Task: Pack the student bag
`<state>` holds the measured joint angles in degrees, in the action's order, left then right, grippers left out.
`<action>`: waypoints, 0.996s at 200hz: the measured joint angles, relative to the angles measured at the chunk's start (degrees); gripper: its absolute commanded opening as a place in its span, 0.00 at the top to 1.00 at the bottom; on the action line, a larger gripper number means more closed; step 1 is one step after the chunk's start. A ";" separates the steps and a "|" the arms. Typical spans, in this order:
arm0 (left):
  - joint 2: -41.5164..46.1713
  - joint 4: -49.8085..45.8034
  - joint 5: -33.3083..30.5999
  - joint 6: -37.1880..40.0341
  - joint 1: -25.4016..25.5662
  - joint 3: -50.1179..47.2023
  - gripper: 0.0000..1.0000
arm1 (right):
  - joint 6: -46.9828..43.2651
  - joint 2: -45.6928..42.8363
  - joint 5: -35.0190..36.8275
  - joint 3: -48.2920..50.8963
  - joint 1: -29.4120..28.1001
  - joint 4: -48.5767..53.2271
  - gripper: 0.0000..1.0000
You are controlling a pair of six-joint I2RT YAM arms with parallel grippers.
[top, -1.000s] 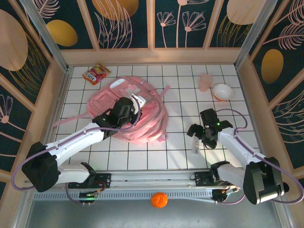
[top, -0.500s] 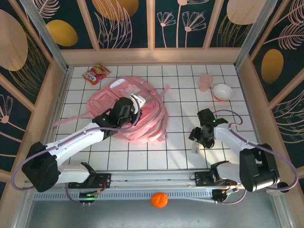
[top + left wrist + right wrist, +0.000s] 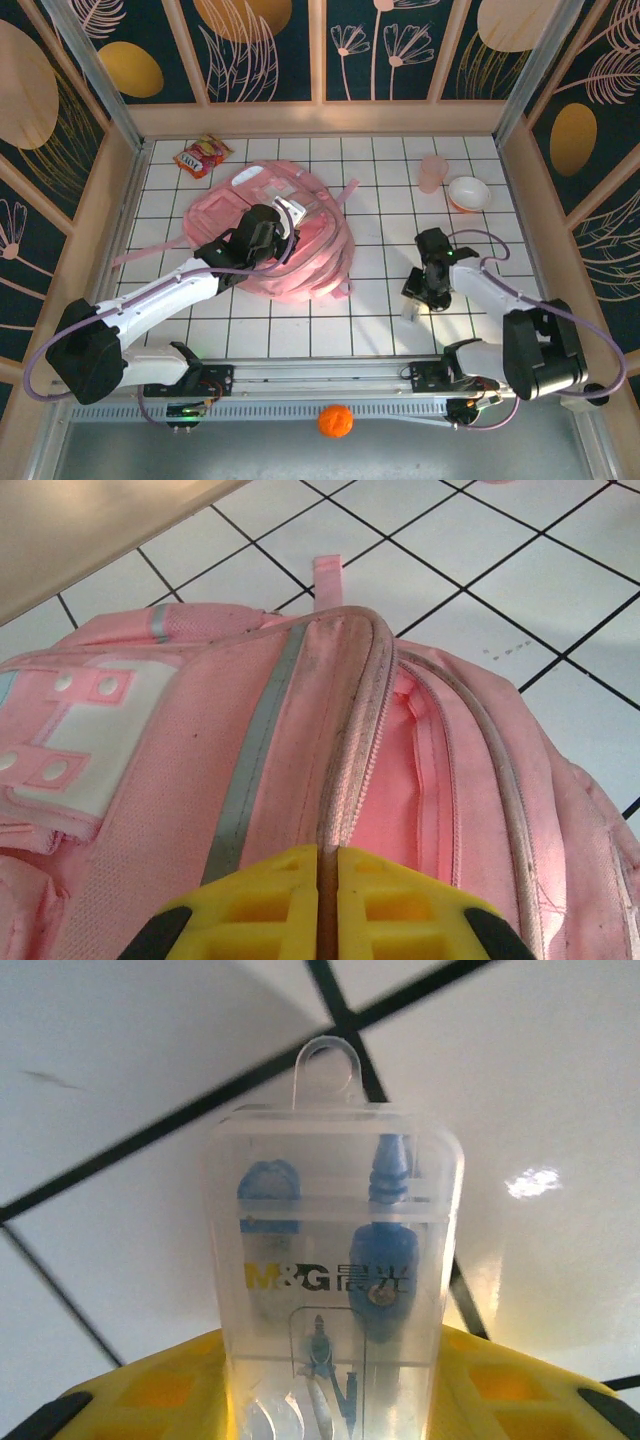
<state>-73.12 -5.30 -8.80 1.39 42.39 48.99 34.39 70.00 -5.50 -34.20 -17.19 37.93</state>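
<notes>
The student bag (image 3: 290, 235), a big pale-pink backpack, lies at the middle left of the tiled table. Its main zip is parted, showing the pink lining (image 3: 420, 780). My left gripper (image 3: 275, 232) rests on top of the bag, shut on the piped edge of the opening (image 3: 345, 740), which runs between its yellow fingers (image 3: 260, 900). At the right, my right gripper (image 3: 420, 292) points down at a clear plastic compass case (image 3: 335, 1260) on the tiles (image 3: 409, 310). That gripper's yellow fingers (image 3: 160, 1400) press against both sides of the case.
A red snack packet (image 3: 202, 155) lies at the back left. A pink cup (image 3: 432, 173) and a white bowl (image 3: 468, 193) stand at the back right. An orange ball (image 3: 335, 421) sits beyond the near rail. Wooden walls ring the table.
The right gripper's jaws have closed in from wide open onto the clear case, and its wrist has shifted slightly over it. The left arm and the bag have stayed still.
</notes>
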 measured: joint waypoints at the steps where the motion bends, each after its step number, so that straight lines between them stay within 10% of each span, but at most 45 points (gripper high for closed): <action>1: 0.00 0.02 -0.02 -0.02 0.00 0.00 0.89 | -0.04 -0.37 -0.13 0.00 0.00 -0.11 0.60; 78: 0.02 2.19 0.52 -4.09 -0.07 0.00 0.88 | 1.77 -20.48 -8.11 -4.22 -1.16 -11.76 0.60; 137: 0.31 2.47 0.79 -4.68 -0.13 0.42 0.89 | 15.80 -10.03 -11.10 -4.39 -17.90 -35.91 0.59; 199: 0.79 2.21 0.33 -4.52 -0.44 2.89 0.89 | 30.99 1.79 -11.06 -4.35 -22.62 -58.95 0.59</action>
<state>-72.34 -3.09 -8.47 -3.14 41.95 51.88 65.39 71.79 -16.56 -38.54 -39.81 -21.02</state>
